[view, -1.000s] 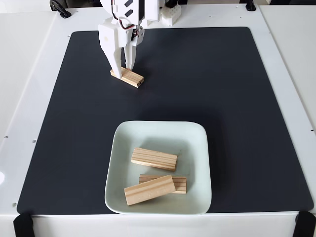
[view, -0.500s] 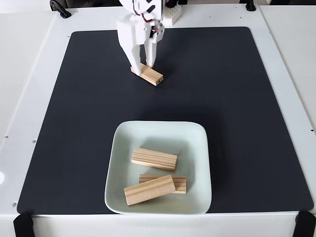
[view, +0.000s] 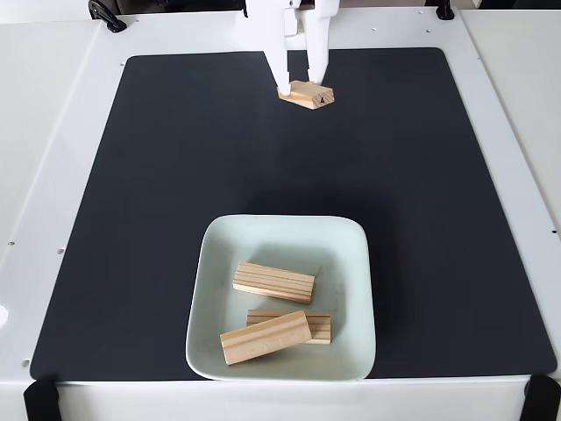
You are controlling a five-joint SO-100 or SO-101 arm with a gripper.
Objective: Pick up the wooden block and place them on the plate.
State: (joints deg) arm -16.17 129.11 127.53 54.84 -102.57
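- Where the black mat [view: 131, 175] nears its far edge, the white gripper [view: 302, 84] clamps 1 wooden block [view: 308, 95].
- Plate [view: 210, 289], near edge of the mat: holds 3 more blocks, 1 overlapping another.

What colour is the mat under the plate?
Black, or very dark charcoal, plain with no pattern; the mat shows best in the fixed view.
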